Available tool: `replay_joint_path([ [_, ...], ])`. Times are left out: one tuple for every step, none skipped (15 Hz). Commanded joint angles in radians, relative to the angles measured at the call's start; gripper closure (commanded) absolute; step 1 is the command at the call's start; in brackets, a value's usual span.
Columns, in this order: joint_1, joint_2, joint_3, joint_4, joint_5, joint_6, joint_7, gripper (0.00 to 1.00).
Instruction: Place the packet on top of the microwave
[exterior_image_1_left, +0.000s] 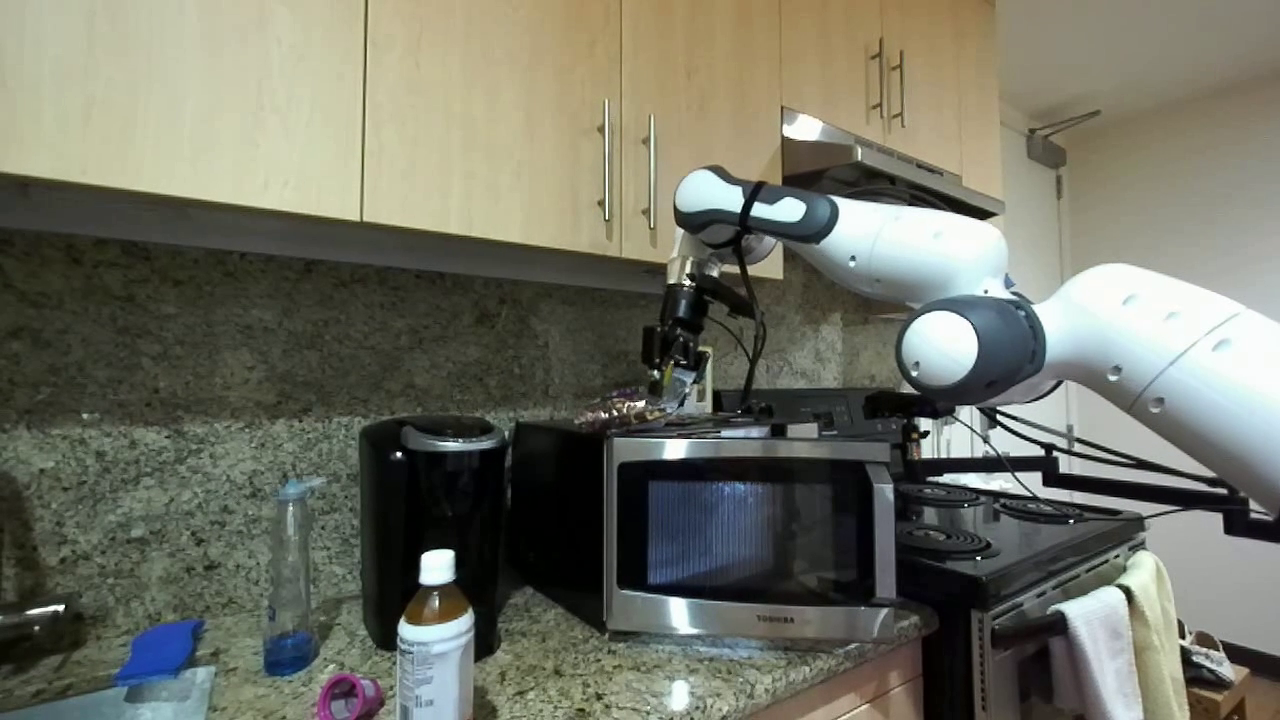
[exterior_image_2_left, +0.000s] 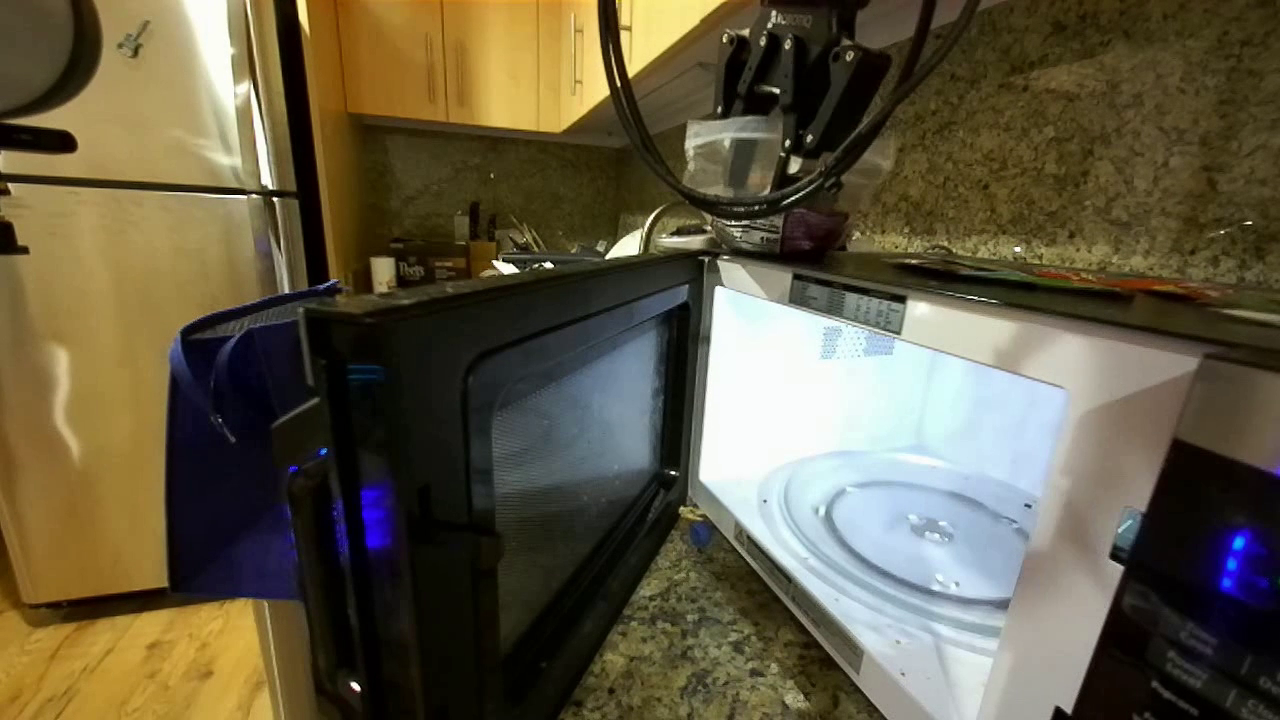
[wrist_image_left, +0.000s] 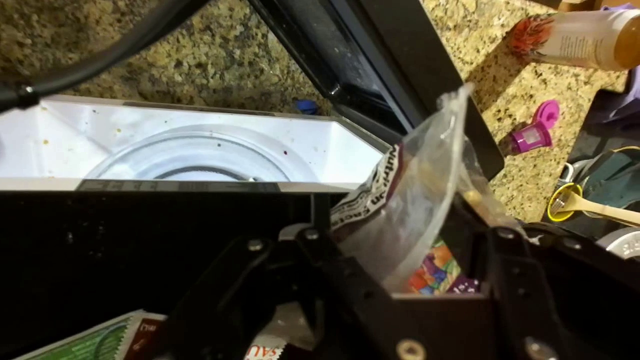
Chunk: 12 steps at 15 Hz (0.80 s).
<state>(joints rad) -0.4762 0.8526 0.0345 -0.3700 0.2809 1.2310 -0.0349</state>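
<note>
The packet (wrist_image_left: 410, 210), clear at the top and purplish below, is shown on top of the microwave (exterior_image_2_left: 1000, 345). In the wrist view it is seen right of centre, tilted, with printed nutrition facts along its left side. The jaws of the gripper (wrist_image_left: 407, 237) are spread well apart, and the packet's clear film is situated between them; whether either finger is touched by the film cannot be told. In an exterior view, at upper centre, the packet's film is partly crossed by black cables (exterior_image_2_left: 745, 210), and its purplish lower part is seen at the level of the microwave's top surface, near the hinge. The door (exterior_image_2_left: 420, 420) is swung open toward the left of the frame, and a glass turntable (exterior_image_2_left: 880, 530) is revealed in the lit interior.

A green sachet (wrist_image_left: 85, 345) is seen at the lower left of the wrist view, on the microwave's top. In an exterior view, the white robot arm (exterior_image_1_left: 900, 245) is extended from the right edge. At lower left, a black coffee maker (exterior_image_1_left: 430, 540), a white-capped bottle (exterior_image_1_left: 436, 660) and a clear bottle (exterior_image_1_left: 290, 600) containing blue liquid are set upright on the granite counter (exterior_image_1_left: 570, 660).
</note>
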Motion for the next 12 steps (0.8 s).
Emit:
replay_joint_path([
  [0.009,-0.013,0.005,-0.007,-0.023,0.021,-0.025,0.10],
  [0.009,-0.016,0.003,-0.008,-0.025,0.020,-0.021,0.04],
  [0.009,-0.018,0.002,-0.010,-0.026,0.018,-0.017,0.01],
  [0.006,-0.022,-0.006,-0.012,-0.032,0.014,0.003,0.00],
  [0.001,-0.027,-0.011,-0.014,-0.036,0.010,0.013,0.00],
  [-0.010,-0.033,-0.019,-0.016,-0.040,0.007,0.040,0.00],
  [-0.019,-0.037,-0.023,-0.017,-0.039,0.009,0.055,0.00],
  [-0.041,-0.047,-0.026,-0.020,-0.031,-0.001,0.080,0.00],
  [-0.052,-0.051,-0.027,-0.022,-0.025,-0.001,0.099,0.00],
  [-0.071,-0.063,-0.023,-0.019,-0.012,0.003,0.118,0.00],
  [-0.085,-0.070,-0.021,-0.017,-0.006,0.007,0.135,0.00],
  [-0.104,-0.087,-0.012,-0.017,0.011,0.001,0.157,0.00],
])
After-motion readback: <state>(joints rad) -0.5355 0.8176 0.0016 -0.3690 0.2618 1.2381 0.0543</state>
